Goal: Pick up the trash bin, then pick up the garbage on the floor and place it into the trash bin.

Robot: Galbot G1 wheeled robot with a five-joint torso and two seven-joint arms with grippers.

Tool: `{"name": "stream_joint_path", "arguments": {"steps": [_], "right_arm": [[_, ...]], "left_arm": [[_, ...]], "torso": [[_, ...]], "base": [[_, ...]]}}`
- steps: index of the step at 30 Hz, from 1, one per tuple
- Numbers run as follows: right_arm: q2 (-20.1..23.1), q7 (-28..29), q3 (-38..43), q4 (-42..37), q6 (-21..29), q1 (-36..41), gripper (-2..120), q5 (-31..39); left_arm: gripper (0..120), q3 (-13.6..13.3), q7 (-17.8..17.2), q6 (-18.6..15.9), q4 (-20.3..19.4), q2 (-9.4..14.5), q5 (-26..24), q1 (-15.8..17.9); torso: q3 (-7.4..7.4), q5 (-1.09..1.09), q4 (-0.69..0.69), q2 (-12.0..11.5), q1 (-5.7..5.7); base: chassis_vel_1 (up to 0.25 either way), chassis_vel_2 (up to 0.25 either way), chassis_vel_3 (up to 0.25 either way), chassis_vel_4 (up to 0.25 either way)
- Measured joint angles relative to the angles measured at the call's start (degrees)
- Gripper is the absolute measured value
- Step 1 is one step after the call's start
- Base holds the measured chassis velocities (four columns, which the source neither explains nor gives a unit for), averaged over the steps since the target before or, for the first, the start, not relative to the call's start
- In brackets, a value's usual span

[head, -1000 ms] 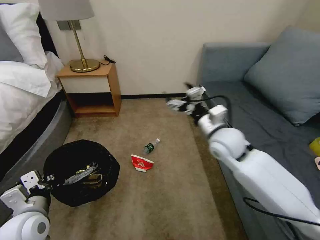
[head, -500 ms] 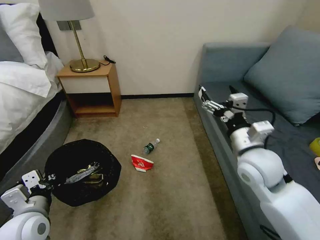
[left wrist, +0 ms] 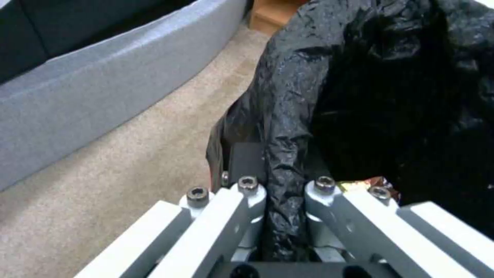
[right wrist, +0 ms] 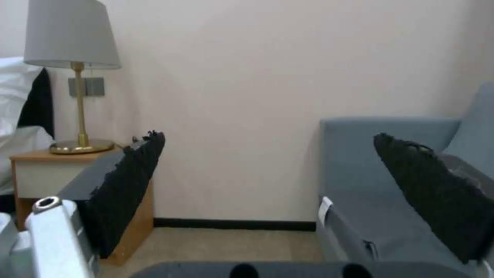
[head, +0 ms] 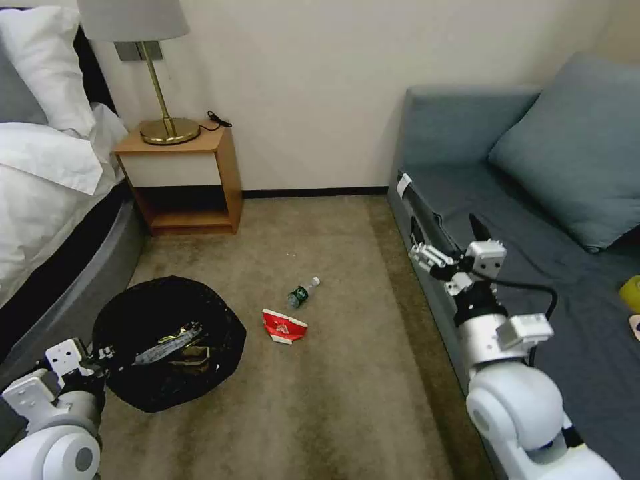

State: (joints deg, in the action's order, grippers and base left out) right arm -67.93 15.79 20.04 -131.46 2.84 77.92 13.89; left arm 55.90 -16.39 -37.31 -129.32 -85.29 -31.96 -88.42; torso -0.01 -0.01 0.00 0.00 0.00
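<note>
The trash bin (head: 170, 343), its black bag draped over the rim, hangs low at the left over the carpet. My left gripper (head: 107, 355) is shut on its near rim; the left wrist view shows the fingers (left wrist: 247, 193) pinching the crinkly bag (left wrist: 288, 127). A gold wrapper (head: 165, 341) and a brown one (head: 195, 358) lie inside. On the carpet lie a crushed red-and-white cup (head: 283, 327) and a small clear bottle (head: 303, 292). My right gripper (head: 448, 245) is open and empty, raised by the sofa's front edge; its black pads (right wrist: 129, 185) stand wide apart.
A bed (head: 47, 193) borders the left. A wooden nightstand (head: 187, 173) with a brass lamp (head: 157, 100) stands at the back wall. A grey sofa (head: 533, 227) with a cushion (head: 573, 147) fills the right. Open carpet (head: 333, 400) lies between.
My right arm has drawn back along the sofa's edge, nearer my body. The left gripper and bin have barely moved.
</note>
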Motion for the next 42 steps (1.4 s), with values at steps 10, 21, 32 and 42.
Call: {"name": "stream_joint_path", "arguments": {"steps": [10,21,32,42], "right_arm": [[-0.9,-0.3,-0.8,0.1,-0.4,0.7,100,-1.2],[-1.0,-1.2,-1.8,0.8,-0.4,0.2,100,-0.7],[-0.9,-1.6,-2.0,1.7,-0.4,-0.3,100,-0.2],[-0.6,-1.8,-2.6,2.7,-0.3,-1.5,100,0.4]], "left_arm": [[4,-0.1,0.2,0.0,-0.2,-0.2,0.3,-0.1],[4,0.3,0.2,0.0,-0.4,-0.2,0.2,-0.1],[4,0.3,0.2,0.0,0.4,-0.1,0.2,0.6],[4,0.6,0.0,-0.2,0.7,-0.1,0.0,1.1]], "torso": [[0.0,0.0,0.0,0.0,0.0],[0.01,0.01,0.0,0.0,0.0],[0.01,0.0,0.01,0.0,0.0],[0.01,0.01,0.0,0.0,0.0]], "base": [[0.0,0.0,0.0,0.0],[0.0,0.0,0.0,0.0],[0.0,0.0,0.0,0.0],[0.0,0.0,0.0,0.0]]}}
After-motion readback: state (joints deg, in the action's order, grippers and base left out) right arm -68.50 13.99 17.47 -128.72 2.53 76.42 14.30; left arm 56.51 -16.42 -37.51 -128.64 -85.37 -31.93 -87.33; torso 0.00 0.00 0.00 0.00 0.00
